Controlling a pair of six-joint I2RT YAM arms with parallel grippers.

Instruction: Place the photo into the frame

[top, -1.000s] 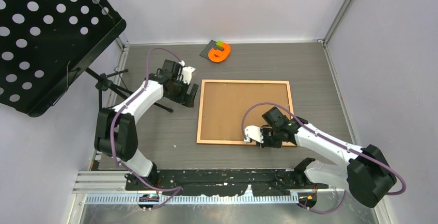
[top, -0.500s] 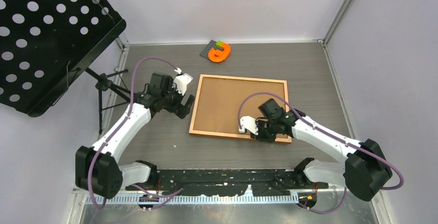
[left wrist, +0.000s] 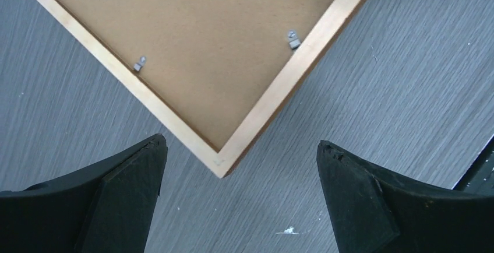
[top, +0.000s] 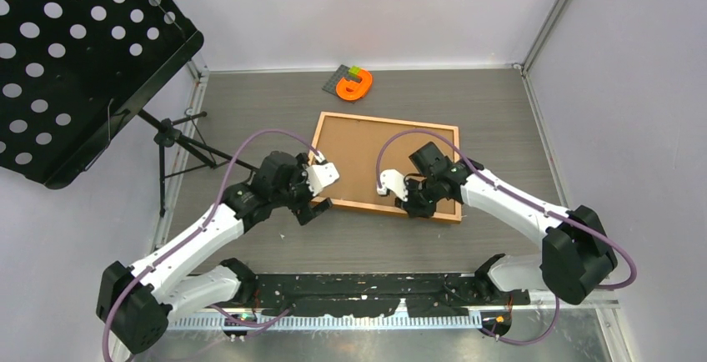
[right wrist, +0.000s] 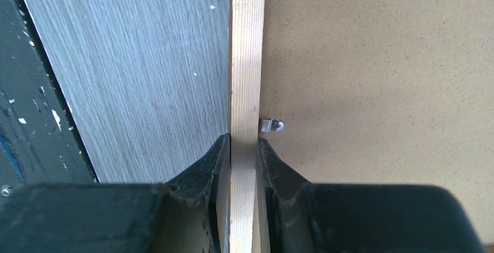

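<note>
Fingers of the right gripper were pinched on the near rail of the thin light orange-brown wooden picture frame, one pad either side of the wood, just beside a small metal tab. Over the last second that grip had dragged and swung the frame across the grey wood-grain table toward the left arm. It now lay skewed, back upward, with the plain brown backing board filling it. Meanwhile the left gripper had quit the frame's left side, come round to the near-left corner and spread its jaws fully; it hovered over that corner, touching nothing. No sign of the landscape photo in any view; whether it lay under the board, could not tell. Judged: a repositioning, to bring the tabs within the left arm's reach, with the board probably yet to be freed.
</note>
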